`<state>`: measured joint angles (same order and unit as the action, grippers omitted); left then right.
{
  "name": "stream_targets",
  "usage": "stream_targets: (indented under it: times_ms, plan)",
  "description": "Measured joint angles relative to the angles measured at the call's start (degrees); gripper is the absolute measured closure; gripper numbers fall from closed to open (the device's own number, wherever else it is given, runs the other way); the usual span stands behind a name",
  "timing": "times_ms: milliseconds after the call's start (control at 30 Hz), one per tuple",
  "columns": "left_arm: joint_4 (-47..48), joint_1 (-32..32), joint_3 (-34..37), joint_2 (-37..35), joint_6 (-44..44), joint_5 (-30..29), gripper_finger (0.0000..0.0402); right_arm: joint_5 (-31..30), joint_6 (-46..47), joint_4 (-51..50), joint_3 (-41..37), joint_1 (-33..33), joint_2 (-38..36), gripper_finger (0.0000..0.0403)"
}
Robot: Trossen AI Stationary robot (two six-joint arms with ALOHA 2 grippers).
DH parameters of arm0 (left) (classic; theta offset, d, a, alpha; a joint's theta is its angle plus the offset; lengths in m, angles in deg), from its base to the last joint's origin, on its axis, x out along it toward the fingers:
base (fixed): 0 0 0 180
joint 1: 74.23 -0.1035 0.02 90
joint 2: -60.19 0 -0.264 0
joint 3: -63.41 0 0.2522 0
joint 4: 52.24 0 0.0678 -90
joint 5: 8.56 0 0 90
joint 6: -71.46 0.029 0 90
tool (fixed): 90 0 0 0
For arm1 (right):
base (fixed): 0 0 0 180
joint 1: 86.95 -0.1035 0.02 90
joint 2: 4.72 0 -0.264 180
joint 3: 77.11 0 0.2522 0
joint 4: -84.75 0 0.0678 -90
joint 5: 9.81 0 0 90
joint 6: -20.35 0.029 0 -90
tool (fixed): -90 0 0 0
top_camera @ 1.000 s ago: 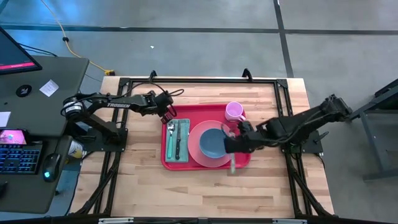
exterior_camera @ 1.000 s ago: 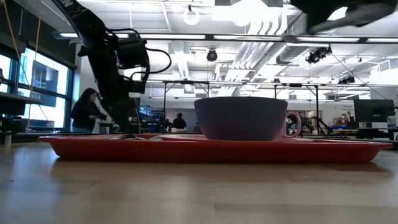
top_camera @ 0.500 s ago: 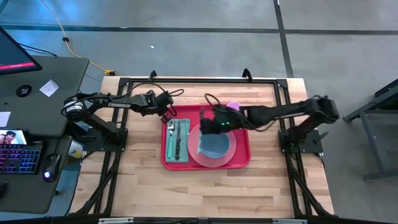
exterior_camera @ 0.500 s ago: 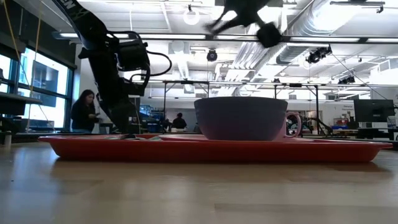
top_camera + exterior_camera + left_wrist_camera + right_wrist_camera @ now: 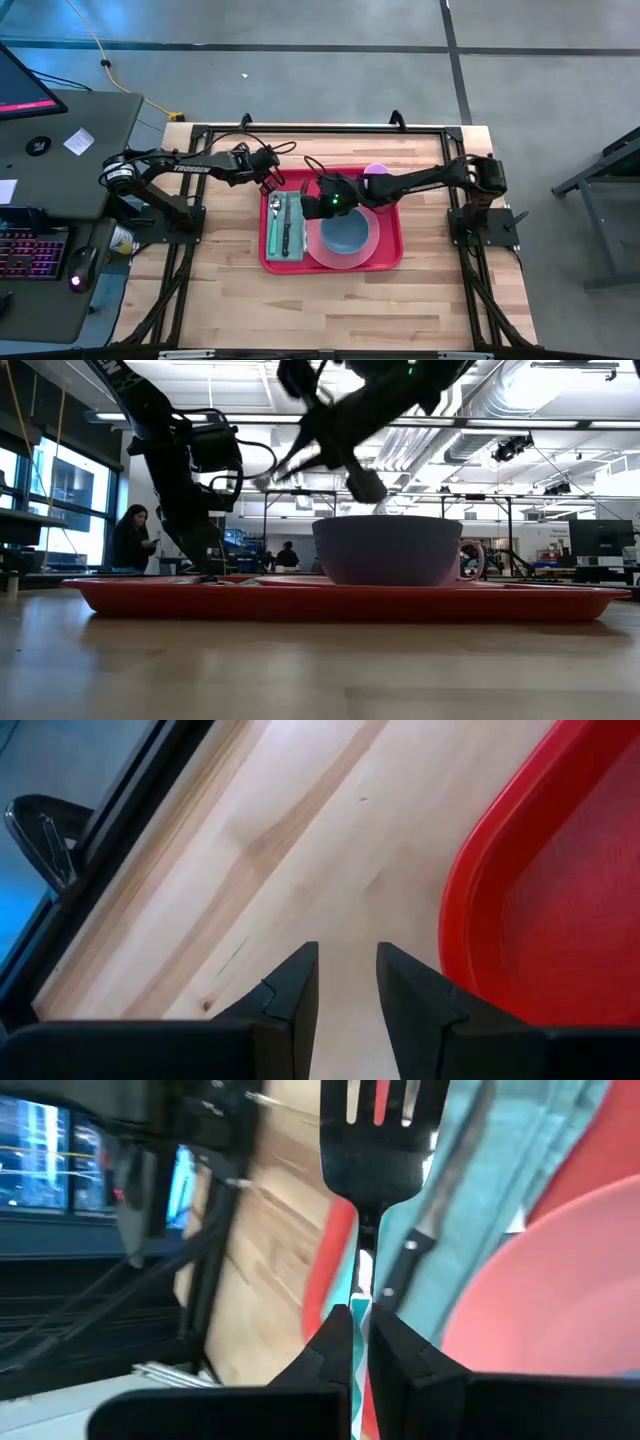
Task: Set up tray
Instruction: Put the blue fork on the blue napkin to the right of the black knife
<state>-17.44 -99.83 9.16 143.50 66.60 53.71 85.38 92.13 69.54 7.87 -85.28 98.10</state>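
Observation:
The red tray (image 5: 390,255) lies in the middle of the table. On it are a pink plate (image 5: 372,240) with a blue bowl (image 5: 345,233), a pink mug (image 5: 375,173) and a teal napkin (image 5: 295,238) carrying a spoon and a knife (image 5: 284,228). My right gripper (image 5: 316,200) hangs above the tray between plate and napkin, shut on a fork (image 5: 384,1140). My left gripper (image 5: 270,184) waits by the tray's far left corner, slightly open over bare wood (image 5: 345,980). My right gripper pinches the fork's handle (image 5: 362,1265) between its two fingers. The fork lies along the fingers, and its tines (image 5: 384,1100) stick out ahead of them. It is lifted clear, over the napkin and the tray's left part.
A black frame runs round the wooden table top (image 5: 230,290). A desk with a keyboard and screens stands off the table's left edge (image 5: 40,200). In the low view people are in the room behind (image 5: 135,540). Bare wood lies on the near side of the tray.
My right arm has swung from the tray's near right part, across the plate and bowl, toward the table's left and far side, carrying the fork with it. It now hangs between plate and napkin. In the low view it has come lower.

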Motion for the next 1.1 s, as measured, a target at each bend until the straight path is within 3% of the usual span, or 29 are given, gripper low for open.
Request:
stream_targets:
  times_ms: [167, 600, 833, 1100]
  plan:
    - [4.0, 0.0, -2.6, 0.0, 0.1, -0.1, 0.0266, 2.4, -0.3, 0.5, 0.0, 1.7, 3.5, 0.0402]
    - [32.8, 0.1, -22.2, -1.0, -5.7, 0.2, 0.0266, 1.3, -1.0, 6.2, 0.0, 5.1, 5.3, 0.0402]
    - [37.3, 0.1, -29.5, -5.9, -6.1, 0.2, 0.0266, 4.2, -1.6, 6.2, 1.7, 6.3, 8.7, 0.0402]
    - [40.4, 0.1, -32.4, -12.4, -8.1, 0.2, 0.0266, 5.8, -4.2, 1.2, 12.1, 6.2, 15.9, 0.0402]
